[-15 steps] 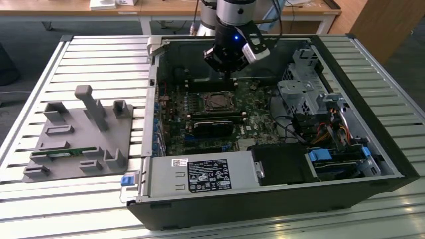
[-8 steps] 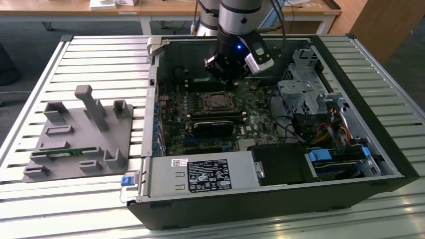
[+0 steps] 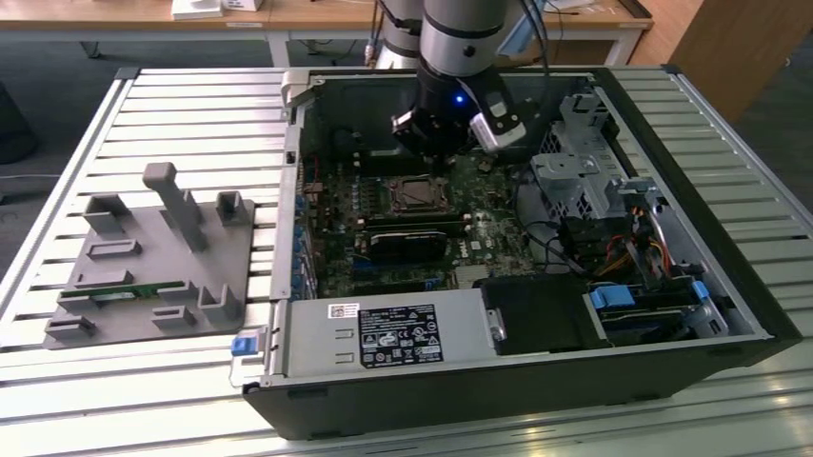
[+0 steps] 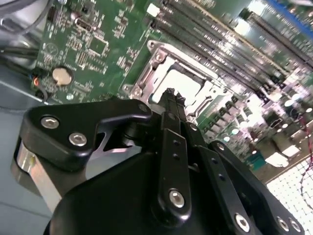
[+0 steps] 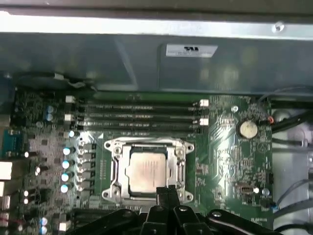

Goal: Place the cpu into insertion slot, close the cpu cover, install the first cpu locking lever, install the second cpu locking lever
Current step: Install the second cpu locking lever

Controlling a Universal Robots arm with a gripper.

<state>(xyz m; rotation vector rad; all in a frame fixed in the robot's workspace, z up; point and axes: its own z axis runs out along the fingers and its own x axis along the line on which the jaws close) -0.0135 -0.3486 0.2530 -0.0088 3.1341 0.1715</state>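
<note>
The cpu [image 5: 146,170], a square chip with a dull silver top, lies flat in the insertion slot [image 5: 122,171] on the green motherboard. The cpu cover [image 5: 146,145], a silver metal frame, lies down around the chip's edges. I cannot tell how the locking levers stand. My gripper [image 5: 165,190] hovers just above the socket's near edge, its black fingers [image 4: 169,98] pressed together and holding nothing. In the exterior view the gripper [image 3: 439,152] hangs inside the open computer case, right behind the socket [image 3: 416,195].
Long memory slots [image 5: 142,115] run beside the socket. A coin battery [image 5: 248,129] sits on the board. A black card [image 3: 409,240], a power supply [image 3: 387,335] and a drive cage [image 3: 572,181] crowd the case. A grey fixture [image 3: 152,257] stands at the exterior view's left.
</note>
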